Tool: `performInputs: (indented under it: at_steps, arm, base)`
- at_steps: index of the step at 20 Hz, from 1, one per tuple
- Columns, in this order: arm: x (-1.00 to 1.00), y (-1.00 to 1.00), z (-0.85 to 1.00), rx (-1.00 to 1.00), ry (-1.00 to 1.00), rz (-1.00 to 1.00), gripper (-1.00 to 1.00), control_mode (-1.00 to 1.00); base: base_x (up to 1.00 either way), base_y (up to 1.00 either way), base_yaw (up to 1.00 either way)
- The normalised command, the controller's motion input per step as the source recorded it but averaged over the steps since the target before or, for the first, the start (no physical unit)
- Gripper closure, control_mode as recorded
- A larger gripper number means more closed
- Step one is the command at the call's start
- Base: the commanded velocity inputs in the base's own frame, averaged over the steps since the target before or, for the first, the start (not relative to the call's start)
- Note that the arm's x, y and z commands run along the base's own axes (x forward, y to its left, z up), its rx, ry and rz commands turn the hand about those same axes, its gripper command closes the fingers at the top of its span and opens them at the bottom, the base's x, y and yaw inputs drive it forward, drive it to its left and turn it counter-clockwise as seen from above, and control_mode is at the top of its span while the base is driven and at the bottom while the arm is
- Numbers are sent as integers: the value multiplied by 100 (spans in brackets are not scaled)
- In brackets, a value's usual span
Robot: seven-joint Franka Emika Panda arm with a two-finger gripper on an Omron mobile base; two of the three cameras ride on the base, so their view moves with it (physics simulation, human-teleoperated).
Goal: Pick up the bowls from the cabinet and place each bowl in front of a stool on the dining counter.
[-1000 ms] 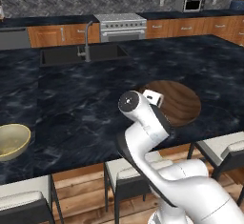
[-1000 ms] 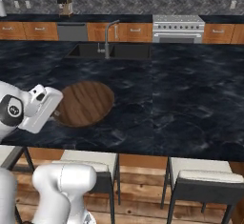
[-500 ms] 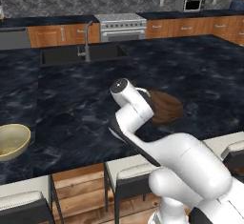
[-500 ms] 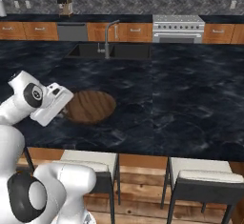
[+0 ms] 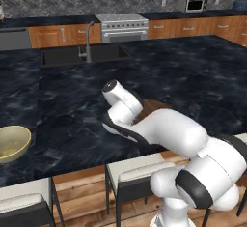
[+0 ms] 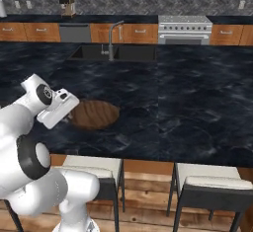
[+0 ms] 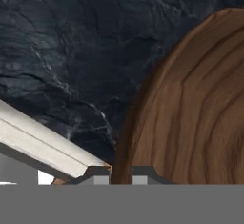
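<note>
Left base view: black marble desk [image 5: 193, 83] with pale veining; pale olive bowl [image 5: 12, 143] at its near left edge, above a cream-seated stool [image 5: 21, 203]. Dark wooden bowl [image 5: 153, 108] further right, held above the desk, mostly hidden behind the white arm; a second stool [image 5: 137, 168] stands just below it. Sink [image 5: 82, 55] with faucet set into the far side; range [image 5: 123, 27] and microwave [image 5: 190, 3] along the back wall.

Right base view: wooden bowl [image 6: 95, 114] is held above the desk [image 6: 197, 107] near its front edge, above a stool [image 6: 94, 167]; the hand sits at the bowl's left rim. Another stool [image 6: 212, 182] to the right.

Hand view: fingers [image 7: 121, 175] pressed close together on the wooden bowl [image 7: 200, 113] rim, which fills the right side; marble to the left.
</note>
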Motion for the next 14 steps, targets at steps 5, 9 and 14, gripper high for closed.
performInputs:
  at_steps: [5,9,14]
  arm:
    - [43,1,-73,0,0,-12,100,-100]
    - [38,3,-53,0,-1,-11,100,-100]
    - [38,12,-33,0,0,-8,100,-100]
  base:
    - [0,0,0]
    - [0,0,0]
    - [0,0,0]
